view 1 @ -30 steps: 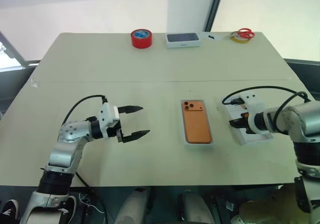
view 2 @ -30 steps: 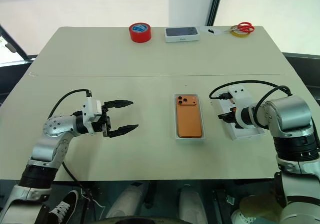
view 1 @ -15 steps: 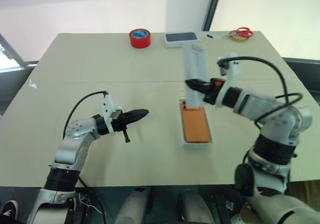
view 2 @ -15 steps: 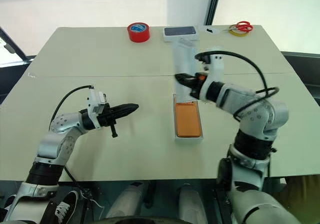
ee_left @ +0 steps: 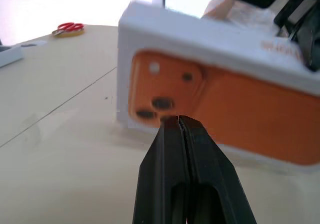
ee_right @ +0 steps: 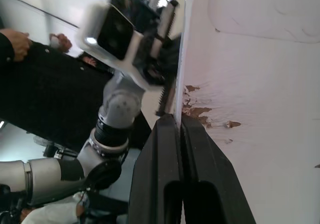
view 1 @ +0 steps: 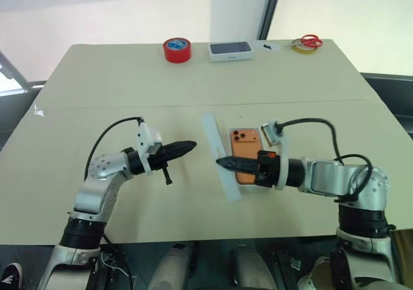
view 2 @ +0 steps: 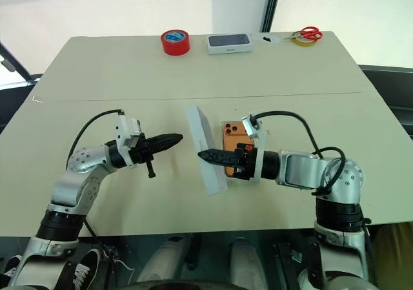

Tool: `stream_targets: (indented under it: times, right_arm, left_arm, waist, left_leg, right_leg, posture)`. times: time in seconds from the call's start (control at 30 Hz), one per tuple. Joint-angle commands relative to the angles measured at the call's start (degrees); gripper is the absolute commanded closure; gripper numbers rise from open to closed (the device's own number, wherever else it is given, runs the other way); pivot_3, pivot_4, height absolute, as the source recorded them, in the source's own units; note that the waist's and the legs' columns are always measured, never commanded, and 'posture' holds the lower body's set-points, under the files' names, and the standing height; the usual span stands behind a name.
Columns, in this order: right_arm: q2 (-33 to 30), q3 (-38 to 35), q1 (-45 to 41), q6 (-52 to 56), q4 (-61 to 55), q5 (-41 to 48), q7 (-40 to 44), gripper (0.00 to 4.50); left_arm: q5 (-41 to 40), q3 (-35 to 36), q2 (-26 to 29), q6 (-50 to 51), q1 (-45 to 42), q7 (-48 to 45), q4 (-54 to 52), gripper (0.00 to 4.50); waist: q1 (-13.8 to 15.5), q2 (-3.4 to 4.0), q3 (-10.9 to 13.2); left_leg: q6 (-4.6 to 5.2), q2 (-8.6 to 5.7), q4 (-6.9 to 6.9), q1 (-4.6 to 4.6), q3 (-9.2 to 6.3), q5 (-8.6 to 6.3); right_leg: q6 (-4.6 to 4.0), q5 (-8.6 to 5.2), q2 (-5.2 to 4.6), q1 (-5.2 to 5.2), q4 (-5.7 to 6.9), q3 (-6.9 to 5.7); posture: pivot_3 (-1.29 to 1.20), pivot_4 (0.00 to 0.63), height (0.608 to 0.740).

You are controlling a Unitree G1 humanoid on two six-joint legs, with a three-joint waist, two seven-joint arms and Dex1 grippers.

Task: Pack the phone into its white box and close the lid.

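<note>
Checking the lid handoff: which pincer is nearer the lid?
Right. The right pincer is shut on the lid, holding it on edge; the left pincer points at it, apart.

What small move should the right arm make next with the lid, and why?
Probably turn the lid flat, open side down, and bring it over the phone in the white box. The right gripper holds the lid on edge just left of the box, printed face toward the shut left gripper.
</note>
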Motion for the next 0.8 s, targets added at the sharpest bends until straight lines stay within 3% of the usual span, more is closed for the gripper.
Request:
stream_targets:
  times: [0.03, 0.33, 0.7, 0.8]
  right_arm:
    - [-0.15, 2.95, -3.5, -5.6, 2.05, 3.33, -0.58, 4.5]
    - [-0.38, 5.97, -4.59, -9.54, 7.46, 3.33, -5.97, 4.5]
    - [-3.75, 6.92, -5.28, -10.5, 11.91, -0.09, -2.96, 4.5]
    - [-3.93, 6.03, -5.36, -10.85, 13.27, -0.68, -1.61, 3.49]
  left_arm:
    - [-0.24, -0.95, -0.62, -0.28, 0.48, 0.14, -2.25, 4.47]
    - [0.41, -1.83, -1.17, -0.51, 1.9, 0.54, -2.74, 4.47]
    - [5.3, -6.29, -6.44, -4.72, -0.6, 2.32, 4.24, 4.47]
    - [6.25, -7.46, -8.26, -5.61, -2.08, 2.52, 5.42, 4.5]
  waist:
    - [0.03, 0.0, 0.0]
    - [0.56, -0.01, 0.0]
    - [0.58, -0.02, -0.02]
    - [0.7, -0.02, -0.02]
  left_leg:
    - [0.0, 0.01, 0.0, 0.0, 0.0, 0.0]
    - [0.02, 0.0, 0.03, -0.02, -0.01, 0.01]
    - [0.02, 0.0, 0.05, -0.01, 0.0, 0.01]
    - [0.03, 0.0, 0.07, -0.01, -0.01, 0.01]
  right_leg:
    - [0.0, 0.0, 0.02, 0.01, -0.02, 0.0]
    - [0.15, 0.09, 0.03, 0.01, -0.05, 0.0]
    - [0.15, 0.08, 0.02, 0.05, -0.06, -0.01]
    - [0.15, 0.08, 0.02, 0.07, -0.06, -0.03]
  posture:
    - [0.0, 0.15, 0.74]
    - [0.0, 0.15, 0.74]
    - [0.0, 0.15, 0.74]
    - [0.0, 0.15, 0.74]
